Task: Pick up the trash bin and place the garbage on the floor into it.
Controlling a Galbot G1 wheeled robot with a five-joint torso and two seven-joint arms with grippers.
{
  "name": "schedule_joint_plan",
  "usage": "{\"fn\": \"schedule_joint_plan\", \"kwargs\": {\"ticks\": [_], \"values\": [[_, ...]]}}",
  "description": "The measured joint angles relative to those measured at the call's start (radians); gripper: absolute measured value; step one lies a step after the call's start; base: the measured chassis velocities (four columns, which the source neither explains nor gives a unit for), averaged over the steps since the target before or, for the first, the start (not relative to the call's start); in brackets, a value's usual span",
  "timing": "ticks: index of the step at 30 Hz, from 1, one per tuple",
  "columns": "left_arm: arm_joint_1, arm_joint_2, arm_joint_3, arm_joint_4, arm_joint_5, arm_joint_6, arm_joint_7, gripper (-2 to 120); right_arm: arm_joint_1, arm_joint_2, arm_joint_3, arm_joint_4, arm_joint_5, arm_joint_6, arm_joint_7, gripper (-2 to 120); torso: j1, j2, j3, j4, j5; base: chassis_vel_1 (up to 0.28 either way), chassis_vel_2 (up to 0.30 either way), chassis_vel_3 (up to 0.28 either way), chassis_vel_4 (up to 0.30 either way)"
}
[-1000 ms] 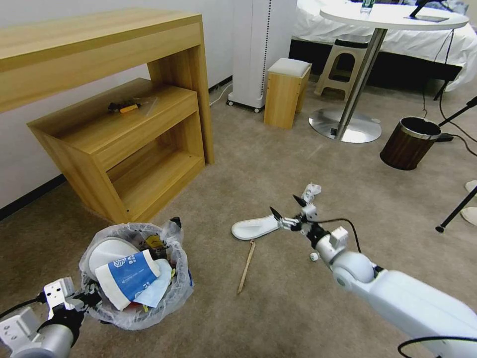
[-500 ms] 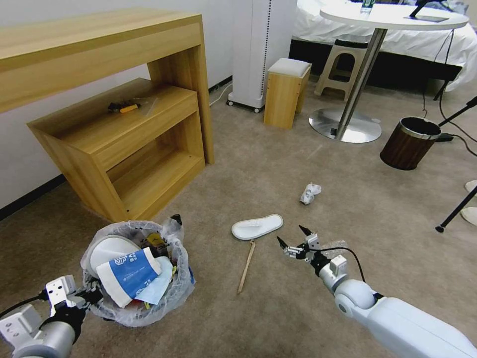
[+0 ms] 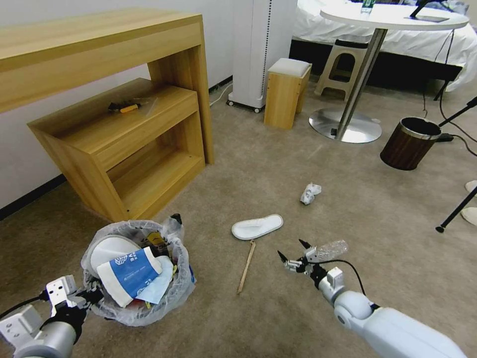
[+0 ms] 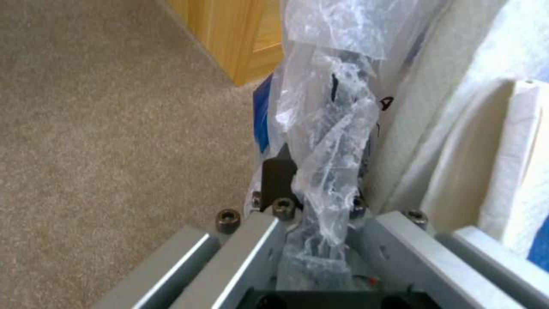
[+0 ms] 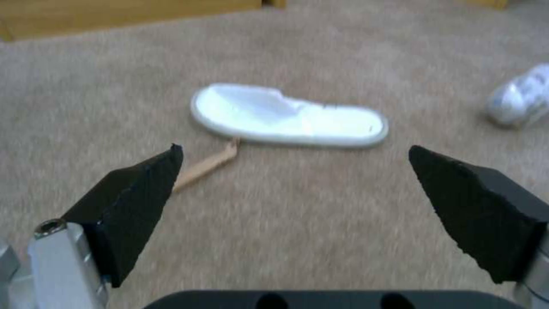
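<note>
My left claw (image 3: 82, 298) grips the trash bin (image 3: 139, 271) by its bag-lined rim; thin plastic could slip or tear. My right claw (image 3: 293, 252) hangs spread above the carpet near the white slipper (image 3: 257, 226), wooden stick (image 3: 246, 266) and clear bottle (image 3: 332, 248); I might nudge them away.

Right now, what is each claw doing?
Left claw: shut on the trash bin, gripping its bag.
Right claw: open, empty, above the floor.
</note>
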Motion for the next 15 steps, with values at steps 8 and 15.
{"fn": "schedule_joint_plan", "kwargs": {"ticks": [8, 15], "values": [[0.001, -0.011, 0.008, 0.004, 0.014, -0.007, 0.004, 0, -0.054, 0.050, -0.015, -0.052, -0.019, -0.002, 0.011, 100, 0.000, 0.000, 0.000, 0.0000, -0.0003, 0.000, 0.000, 0.000, 0.000], [0.005, -0.017, 0.012, 0.005, 0.019, -0.007, 0.006, 0, -0.068, 0.089, -0.047, -0.075, -0.029, -0.003, 0.025, 100, 0.000, 0.000, 0.000, 0.0001, 0.0000, 0.000, 0.000, 0.000, 0.000]]}}
